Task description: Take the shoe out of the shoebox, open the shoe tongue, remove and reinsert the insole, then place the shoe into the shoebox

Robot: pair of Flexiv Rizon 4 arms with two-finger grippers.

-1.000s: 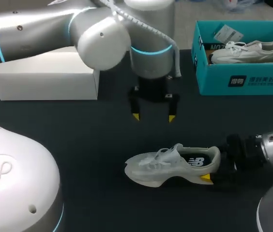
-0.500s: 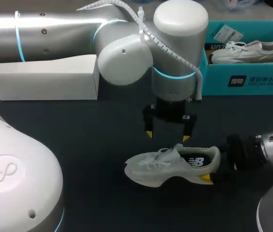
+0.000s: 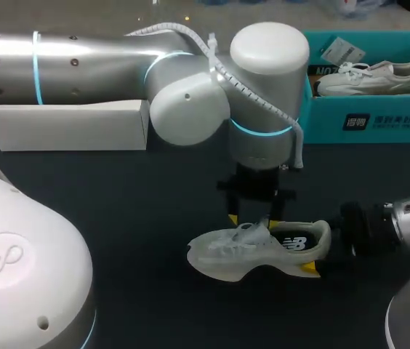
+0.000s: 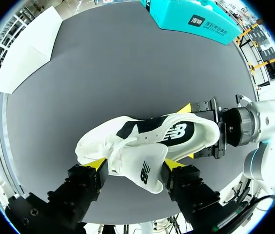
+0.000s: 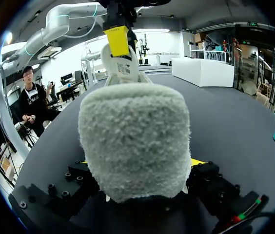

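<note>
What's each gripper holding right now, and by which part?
Right gripper holds the shoe by its heel. Left gripper straddles the tongue; grip unclear.

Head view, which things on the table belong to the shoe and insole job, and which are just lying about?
Job: shoe, gripped at the heel by the right pincer; tongue; left pincer at the tongue; teal shoebox.
Lying about: white box; second shoe inside the shoebox.

The dark table (image 3: 132, 218) bears a white box (image 3: 67, 125), a teal shoebox (image 3: 365, 122) and a pale shoe (image 3: 256, 251).
</note>
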